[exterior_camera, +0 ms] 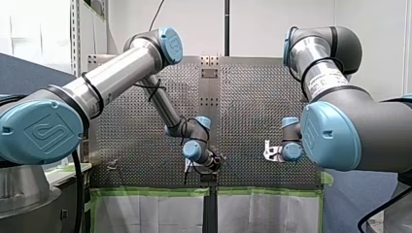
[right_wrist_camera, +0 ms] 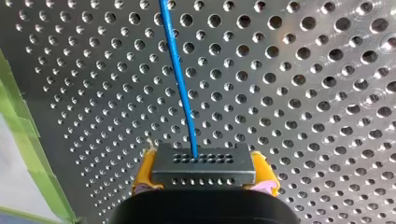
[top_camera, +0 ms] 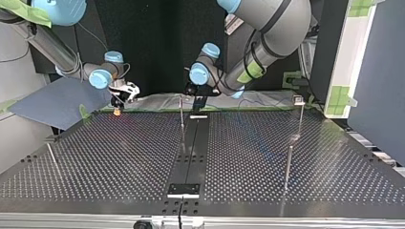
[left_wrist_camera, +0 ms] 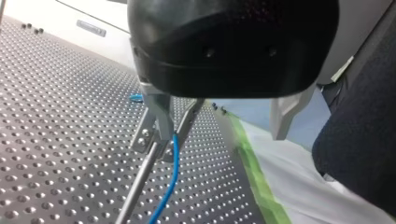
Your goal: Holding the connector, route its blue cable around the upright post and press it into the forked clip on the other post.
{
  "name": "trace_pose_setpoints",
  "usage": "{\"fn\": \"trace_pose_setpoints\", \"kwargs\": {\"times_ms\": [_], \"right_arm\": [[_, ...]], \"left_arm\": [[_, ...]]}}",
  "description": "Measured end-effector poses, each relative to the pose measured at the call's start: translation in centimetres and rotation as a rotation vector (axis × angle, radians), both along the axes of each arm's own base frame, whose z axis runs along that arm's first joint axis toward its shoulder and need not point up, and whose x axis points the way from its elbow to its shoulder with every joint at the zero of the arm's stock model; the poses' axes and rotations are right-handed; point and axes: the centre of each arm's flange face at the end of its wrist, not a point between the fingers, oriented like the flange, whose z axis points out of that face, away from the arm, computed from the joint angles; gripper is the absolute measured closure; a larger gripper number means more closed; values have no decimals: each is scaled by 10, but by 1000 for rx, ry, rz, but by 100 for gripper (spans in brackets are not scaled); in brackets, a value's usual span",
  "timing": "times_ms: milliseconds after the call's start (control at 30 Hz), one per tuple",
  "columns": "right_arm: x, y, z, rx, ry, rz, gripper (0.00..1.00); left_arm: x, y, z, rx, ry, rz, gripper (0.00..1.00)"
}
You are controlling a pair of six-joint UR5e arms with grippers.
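Note:
In the right wrist view my right gripper (right_wrist_camera: 204,179) has its yellow pads shut on the black connector (right_wrist_camera: 203,164). The blue cable (right_wrist_camera: 180,70) runs straight out of it over the perforated plate. In the left wrist view the cable (left_wrist_camera: 172,175) rises along a thin post (left_wrist_camera: 137,184) into the forked clip (left_wrist_camera: 183,125) at its top. My left gripper (left_wrist_camera: 222,133) stands open over that clip, one metal finger (left_wrist_camera: 156,109) against it and the other well apart. In the top view my left gripper (top_camera: 197,98) is by the middle post (top_camera: 181,114) and my right gripper (top_camera: 119,98) is further left.
More thin posts stand at the top view's right (top_camera: 301,117) (top_camera: 288,164) and one at its left (top_camera: 51,156). A black strip (top_camera: 191,152) runs down the plate's middle. Green tape (left_wrist_camera: 257,172) marks the plate's edge beside my left gripper.

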Motion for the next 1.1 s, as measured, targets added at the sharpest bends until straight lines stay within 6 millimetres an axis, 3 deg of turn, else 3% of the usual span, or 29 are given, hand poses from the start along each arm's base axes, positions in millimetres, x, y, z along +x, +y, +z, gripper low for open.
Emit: {"fn": "trace_pose_setpoints", "kwargs": {"times_ms": [300,633,1100], "right_arm": [[0,0,0,3,1,0,100],[-1,0,0,8,-1,-1,100],[-2,1,-1,12,-3,-3,100]], "left_arm": [[-1,1,19,-15,-28,13,0],[-19,6,6,-5,10,-21,0],[-22,5,5,-1,11,-24,0]]}}
